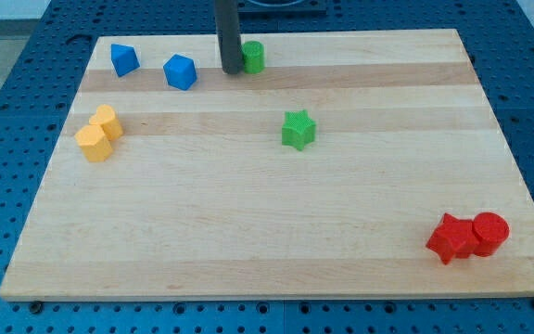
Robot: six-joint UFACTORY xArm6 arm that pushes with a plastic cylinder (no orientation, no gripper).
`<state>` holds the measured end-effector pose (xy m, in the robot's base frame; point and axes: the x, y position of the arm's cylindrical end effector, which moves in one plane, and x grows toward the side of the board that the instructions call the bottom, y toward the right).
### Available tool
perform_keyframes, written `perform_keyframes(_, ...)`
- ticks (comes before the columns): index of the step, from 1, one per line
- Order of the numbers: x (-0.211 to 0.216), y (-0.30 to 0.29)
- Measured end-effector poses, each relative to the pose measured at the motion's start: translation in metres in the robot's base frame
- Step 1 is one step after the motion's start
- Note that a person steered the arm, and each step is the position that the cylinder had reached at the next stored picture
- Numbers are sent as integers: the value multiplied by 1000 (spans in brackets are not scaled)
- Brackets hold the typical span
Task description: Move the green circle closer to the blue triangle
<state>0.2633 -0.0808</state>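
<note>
Green circle at the 12 o'clock edge of the pale wooden surface, pressed close against the 3 o'clock side of my tip, seemingly touching. Tool a plain dark rod: no jaws to open or close, nothing held, only resting against the block.

Blue triangle well off toward 9 o'clock, near the same far edge. Hence the crux: tip standing between the two task blocks, on the wrong face of the circle. Any shove from this spot likely to send the circle toward 3 o'clock, away from its target. Probably called for first: a loop round the block, by the 6 o'clock side where open wood lies, to its 3 o'clock face, then a straight push toward 9 o'clock. Round and squat, so apt to slip off a push not aimed through its middle.

Squarely in that lane, just at 9 o'clock of the tip: a blue cube, liable to be caught and driven ahead into the triangle.

Clear of the route: green star toward 5 o'clock of the tip, near the middle; yellow pair touching each other at the 9 o'clock edge, shapes hard to make out; red star-like block and red circle, touching, in the 4 o'clock corner.
</note>
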Motion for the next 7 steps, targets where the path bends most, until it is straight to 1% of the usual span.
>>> perform_keyframes(1, 12, -4)
perform_keyframes(2, 41, 9)
perform_keyframes(3, 45, 54)
perform_keyframes(4, 24, 92)
perform_keyframes(5, -5, 66)
perform_keyframes(6, -20, 13)
perform_keyframes(7, -20, -48)
